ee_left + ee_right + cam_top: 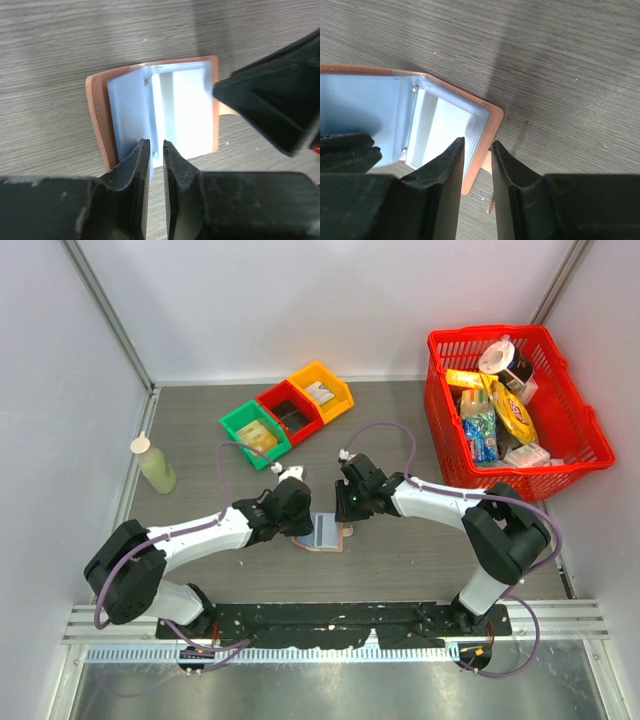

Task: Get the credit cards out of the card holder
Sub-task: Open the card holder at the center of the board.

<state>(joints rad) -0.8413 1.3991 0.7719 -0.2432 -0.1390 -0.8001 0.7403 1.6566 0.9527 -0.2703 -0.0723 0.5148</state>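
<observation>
Tan holder point(325, 533) lies spread open on the table point(420, 565) between the arms, long axis left-right, with the left gripper point(156, 146) almost shut near its blue inner leaf's near edge, the right gripper point(477, 146) opening beside the right cover edge, and a pale card point(445, 132) sleeved between them.

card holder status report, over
Left claw near card holder lining edge. Right claw opening beside its tan edge. Open, nothing pulled out. Nothing in the way.
</observation>
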